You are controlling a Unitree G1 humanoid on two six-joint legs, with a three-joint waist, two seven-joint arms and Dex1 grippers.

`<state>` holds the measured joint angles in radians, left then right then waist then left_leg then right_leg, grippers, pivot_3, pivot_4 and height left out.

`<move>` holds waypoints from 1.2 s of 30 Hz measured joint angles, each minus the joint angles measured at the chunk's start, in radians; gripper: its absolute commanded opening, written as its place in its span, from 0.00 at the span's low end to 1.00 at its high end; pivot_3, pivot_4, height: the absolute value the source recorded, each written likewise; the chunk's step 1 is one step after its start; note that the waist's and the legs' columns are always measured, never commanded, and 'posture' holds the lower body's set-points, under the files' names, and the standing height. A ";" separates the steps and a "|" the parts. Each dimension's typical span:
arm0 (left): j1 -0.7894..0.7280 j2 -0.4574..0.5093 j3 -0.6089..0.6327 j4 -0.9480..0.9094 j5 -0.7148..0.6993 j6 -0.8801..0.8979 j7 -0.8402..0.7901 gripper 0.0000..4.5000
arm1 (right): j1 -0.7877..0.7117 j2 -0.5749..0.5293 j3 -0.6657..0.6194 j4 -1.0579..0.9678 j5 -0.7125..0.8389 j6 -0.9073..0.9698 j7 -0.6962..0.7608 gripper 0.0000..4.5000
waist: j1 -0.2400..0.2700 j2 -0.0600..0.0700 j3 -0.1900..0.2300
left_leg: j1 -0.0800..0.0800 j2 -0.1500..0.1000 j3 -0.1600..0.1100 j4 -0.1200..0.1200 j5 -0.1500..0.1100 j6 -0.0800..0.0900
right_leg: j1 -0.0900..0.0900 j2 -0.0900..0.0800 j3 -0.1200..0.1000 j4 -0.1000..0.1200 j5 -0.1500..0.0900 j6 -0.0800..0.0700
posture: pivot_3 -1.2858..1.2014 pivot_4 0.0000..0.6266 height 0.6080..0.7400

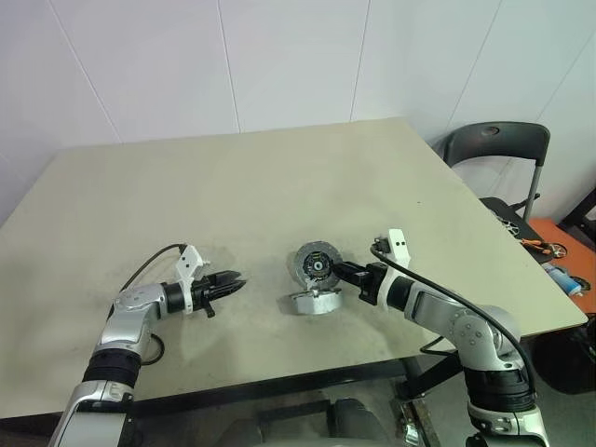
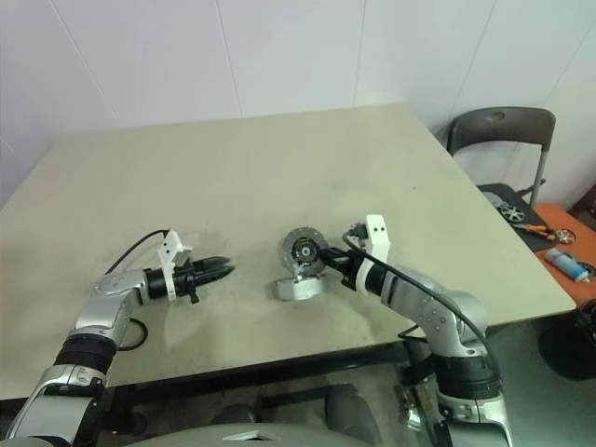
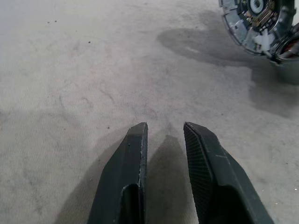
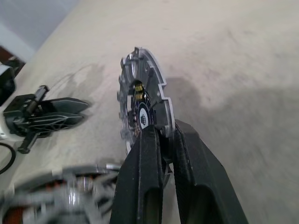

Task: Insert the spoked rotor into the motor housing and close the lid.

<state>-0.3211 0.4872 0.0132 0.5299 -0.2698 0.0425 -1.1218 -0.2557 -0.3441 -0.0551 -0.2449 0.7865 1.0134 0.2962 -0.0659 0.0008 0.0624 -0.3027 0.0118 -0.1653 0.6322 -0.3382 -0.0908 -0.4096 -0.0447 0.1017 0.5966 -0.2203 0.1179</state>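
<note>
I have the right gripper (image 4: pixel 162 140) pinched on the rim of the lid (image 1: pixel 316 262), held on edge at frame centre just above the motor housing (image 1: pixel 314 301). The left gripper (image 1: pixel 230 284), lower left, holds nothing, its fingers slightly parted. Risk: this thin edge grip could let the lid pivot or drop, and I cannot confirm the spoked rotor is seated.

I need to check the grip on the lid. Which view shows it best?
The right wrist view: the lid stands on edge, its rim pinched between the right hand fingers. Both eye views show it small, above the motor housing. The left wrist view catches part of it.
</note>
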 measured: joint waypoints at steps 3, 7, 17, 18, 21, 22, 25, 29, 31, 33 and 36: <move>-0.001 -0.003 0.000 0.011 0.000 -0.020 -0.001 0.29 | -0.008 -0.027 0.001 0.011 -0.021 -0.012 0.039 0.02 | 0.001 0.000 0.000 | 0.000 0.000 0.000 0.000 0.000 0.000 | 0.000 0.000 0.000 0.000 0.000 0.001 | 0.52 0.00 1.00; -0.001 -0.007 0.000 0.020 0.000 -0.035 -0.004 0.29 | 0.002 -0.124 0.006 -0.007 -0.034 -0.043 0.151 0.02 | 0.007 0.000 0.000 | 0.000 0.000 0.000 0.000 0.000 0.000 | 0.000 0.000 0.000 -0.001 0.000 0.001 | 0.52 0.00 1.00; -0.017 -0.008 0.001 0.056 0.005 -0.057 -0.013 0.29 | -0.005 -0.248 0.106 -0.014 -0.205 -0.235 0.345 0.02 | 0.019 0.000 0.000 | 0.001 0.000 0.001 0.001 0.000 0.000 | 0.001 0.000 0.000 0.000 0.000 -0.001 | 0.52 0.00 1.00; -0.019 -0.009 0.000 0.058 0.006 -0.057 -0.014 0.29 | -0.023 -0.219 0.107 0.003 -0.217 -0.238 0.323 0.02 | 0.019 0.000 0.000 | 0.000 0.000 0.001 0.002 0.000 0.000 | 0.001 0.000 0.000 0.000 0.000 -0.001 | 0.52 0.00 1.00; -0.021 -0.010 0.000 0.060 0.007 -0.062 -0.017 0.29 | -0.067 -0.139 0.098 0.057 -0.254 -0.247 0.232 0.02 | 0.022 0.000 0.000 | 0.000 0.000 0.001 0.002 0.000 0.000 | 0.000 0.000 0.000 0.000 0.000 -0.001 | 0.52 0.00 1.00; -0.021 -0.011 0.000 0.060 0.007 -0.066 -0.017 0.29 | -0.070 -0.119 0.087 0.067 -0.259 -0.247 0.208 0.02 | 0.023 0.000 0.000 | 0.000 0.000 0.000 0.002 0.000 0.000 | 0.000 0.000 0.000 0.000 0.001 -0.001 | 0.52 0.00 1.00; -0.021 -0.012 0.001 0.058 0.007 -0.069 -0.017 0.29 | -0.071 -0.075 0.051 0.089 -0.263 -0.237 0.144 0.02 | 0.024 0.000 0.000 | 0.001 0.000 0.000 0.001 0.000 0.000 | -0.001 0.000 0.000 0.000 0.004 -0.003 | 0.52 0.00 1.00; -0.020 -0.012 0.001 0.049 0.008 -0.052 -0.007 0.29 | -0.067 -0.024 0.017 0.091 -0.254 -0.211 0.094 0.02 | 0.024 0.000 0.000 | 0.000 0.000 0.000 0.001 0.000 0.000 | -0.001 0.000 0.000 0.000 0.003 -0.002 | 0.52 0.00 1.00; -0.020 -0.013 0.000 0.043 0.008 -0.042 -0.004 0.29 | -0.064 -0.013 0.003 0.091 -0.251 -0.200 0.080 0.02 | 0.023 0.000 0.000 | 0.000 0.000 0.000 0.002 0.000 0.000 | -0.001 0.000 0.000 0.000 0.002 0.001 | 0.52 0.00 1.00; -0.019 -0.014 -0.001 0.029 0.009 -0.024 0.003 0.29 | -0.063 0.001 -0.008 0.091 -0.251 -0.189 0.064 0.02 | 0.023 0.000 0.000 | 0.000 0.000 0.000 0.002 0.000 0.000 | -0.001 0.000 0.000 0.000 0.002 0.001 | 0.52 0.00 1.00; -0.018 -0.020 -0.009 0.001 0.009 -0.001 0.010 0.29 | -0.062 0.007 -0.013 0.091 -0.251 -0.186 0.061 0.02 | 0.022 0.000 0.000 | 0.000 0.000 0.000 0.001 0.000 0.000 | -0.001 0.000 0.000 0.000 0.002 0.001 | 0.52 0.00 1.00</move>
<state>-0.3391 0.4672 0.0046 0.5306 -0.2606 0.0414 -1.1115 -0.3180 -0.3375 -0.0679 -0.1540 0.5354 0.8276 0.3576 -0.0437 0.0007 0.0624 -0.3023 0.0114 -0.1651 0.6335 -0.3379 -0.0912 -0.4103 -0.0451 0.1017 0.5966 -0.2183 0.1187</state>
